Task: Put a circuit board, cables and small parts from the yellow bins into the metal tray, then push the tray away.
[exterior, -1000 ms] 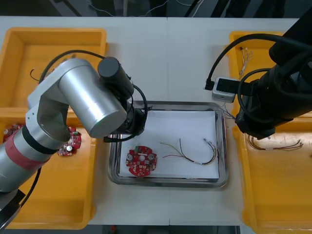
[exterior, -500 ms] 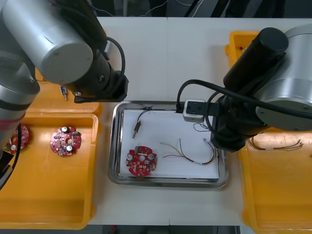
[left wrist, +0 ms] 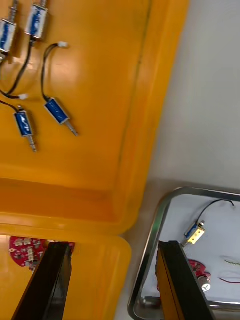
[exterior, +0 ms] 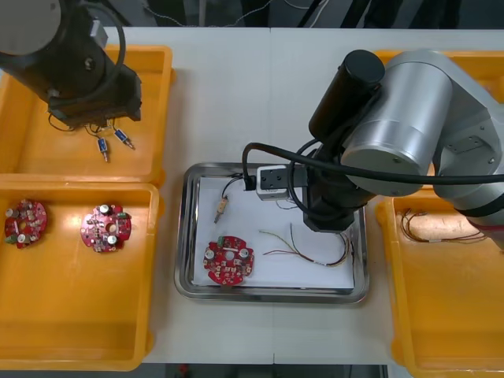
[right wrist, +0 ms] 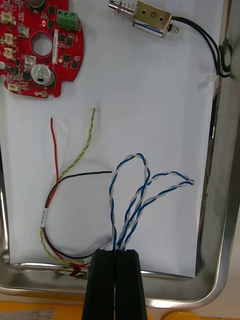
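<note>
Release and push remain: beneath your right hand (right wrist: 117,260), clamped on the blue-and-white cable (right wrist: 135,200), the metal tray (right wrist: 227,165) already holds circuit board (right wrist: 42,45), red-and-yellow cable (right wrist: 44,217) and small metal part (right wrist: 150,20); your left hand (left wrist: 112,245) hangs spread apart.

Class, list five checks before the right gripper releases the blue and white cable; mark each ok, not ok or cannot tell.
1. Right gripper shut on blue and white cable: ok.
2. Cable inside the metal tray's rim: ok.
3. Circuit board, red and yellow cable and small metal part in tray: ok.
4. Cable's loose ends resting on tray floor: cannot tell.
5. Left gripper open, by the far left yellow bin: ok.
</note>
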Action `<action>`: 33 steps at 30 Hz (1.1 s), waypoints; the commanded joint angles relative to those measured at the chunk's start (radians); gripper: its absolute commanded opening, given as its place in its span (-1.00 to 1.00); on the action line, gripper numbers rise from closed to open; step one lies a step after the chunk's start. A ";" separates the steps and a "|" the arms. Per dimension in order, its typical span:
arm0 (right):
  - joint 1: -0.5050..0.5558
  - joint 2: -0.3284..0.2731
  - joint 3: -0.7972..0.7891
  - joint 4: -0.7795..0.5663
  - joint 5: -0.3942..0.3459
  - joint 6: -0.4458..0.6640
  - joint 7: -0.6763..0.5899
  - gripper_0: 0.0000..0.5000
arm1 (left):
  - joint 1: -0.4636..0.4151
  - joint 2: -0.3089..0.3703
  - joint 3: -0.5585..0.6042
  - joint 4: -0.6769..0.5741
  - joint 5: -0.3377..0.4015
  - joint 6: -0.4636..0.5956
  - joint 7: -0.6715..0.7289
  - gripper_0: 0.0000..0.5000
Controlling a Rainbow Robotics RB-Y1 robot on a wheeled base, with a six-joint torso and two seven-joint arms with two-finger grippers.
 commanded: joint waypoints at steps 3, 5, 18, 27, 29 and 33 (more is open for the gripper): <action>-0.041 0.045 0.056 0.049 0.079 -0.047 0.094 -1.00 | -0.086 0.072 0.063 0.100 -0.022 0.008 -0.233 1.00; -0.041 0.047 0.068 0.081 0.083 -0.078 0.104 -1.00 | -0.100 0.076 0.073 0.147 -0.030 0.008 -0.284 1.00; -0.040 0.042 0.165 0.181 0.160 -0.199 0.134 -1.00 | -0.141 0.056 0.076 0.371 -0.099 -0.094 -0.494 1.00; -0.040 0.038 0.191 0.231 0.185 -0.279 0.156 -1.00 | -0.141 0.017 0.075 0.517 -0.127 -0.228 -0.537 1.00; -0.040 0.036 0.191 0.240 0.186 -0.288 0.156 -1.00 | -0.141 0.011 0.073 0.541 -0.128 -0.246 -0.544 1.00; -0.040 0.036 0.191 0.263 0.189 -0.320 0.159 -1.00 | -0.139 -0.001 0.067 0.580 -0.128 -0.280 -0.555 1.00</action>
